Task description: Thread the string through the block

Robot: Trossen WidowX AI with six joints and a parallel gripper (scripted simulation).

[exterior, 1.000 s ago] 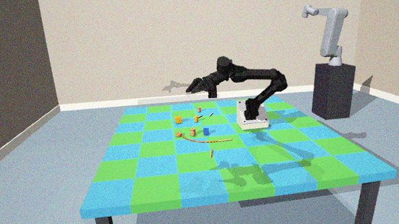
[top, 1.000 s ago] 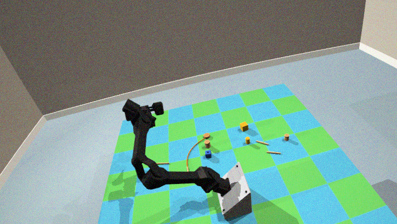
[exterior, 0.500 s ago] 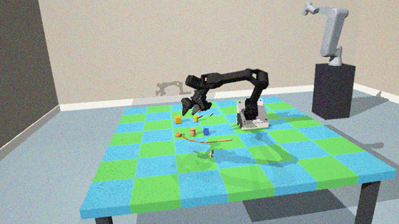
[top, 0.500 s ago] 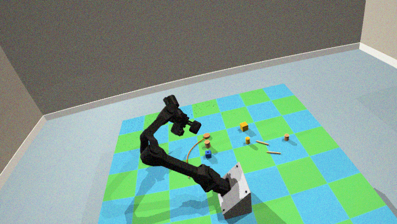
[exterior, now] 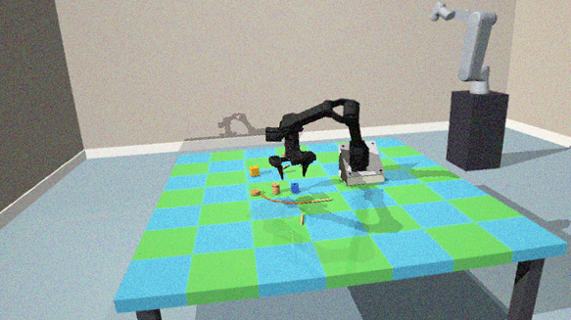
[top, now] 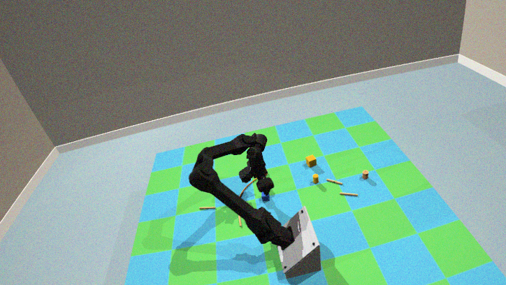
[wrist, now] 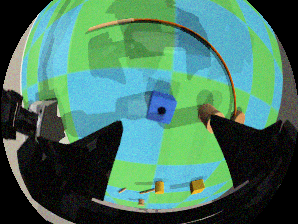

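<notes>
A blue block (top: pixel 265 196) (exterior: pixel 293 188) (wrist: pixel 162 107) is seen below an open, empty gripper (top: pixel 255 183) (exterior: pixel 292 177) (wrist: pixel 168 121); the string (top: pixel 247 186) (exterior: pixel 286 202) (wrist: pixel 220 56), tipped with its stick (top: pixel 240 221) (exterior: pixel 322 200) (wrist: pixel 106 25), is curved around beside the block, unthreaded.

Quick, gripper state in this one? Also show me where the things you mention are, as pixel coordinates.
Gripper (top: pixel 255 179) (exterior: pixel 292 177) (wrist: pixel 168 121): open, holding nothing.
</notes>
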